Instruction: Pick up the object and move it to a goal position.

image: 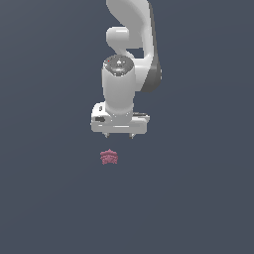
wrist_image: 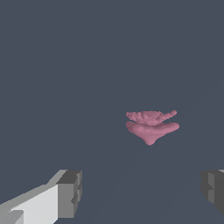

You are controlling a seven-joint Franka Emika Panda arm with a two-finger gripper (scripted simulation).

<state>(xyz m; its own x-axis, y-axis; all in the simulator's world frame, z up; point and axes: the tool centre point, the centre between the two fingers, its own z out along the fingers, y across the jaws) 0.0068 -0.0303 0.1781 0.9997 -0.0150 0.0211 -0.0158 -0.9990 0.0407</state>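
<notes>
The object (image: 108, 158) is a small pinkish-red knobbly lump lying on the dark grey floor. In the wrist view the object (wrist_image: 151, 124) shows a bumpy top and a pointed underside. My white gripper (image: 119, 135) hangs a little above the object and slightly toward the exterior view's right of it. Its two short fingertips (image: 106, 134) point down and stand wide apart. In the wrist view the gripper (wrist_image: 142, 194) is open, with nothing between its grey pads (wrist_image: 70, 192). The object lies apart from both pads.
The white arm (image: 130, 44) rises behind the gripper to the top of the exterior view. A plain dark grey floor (image: 198, 198) spreads all round with no other objects on it.
</notes>
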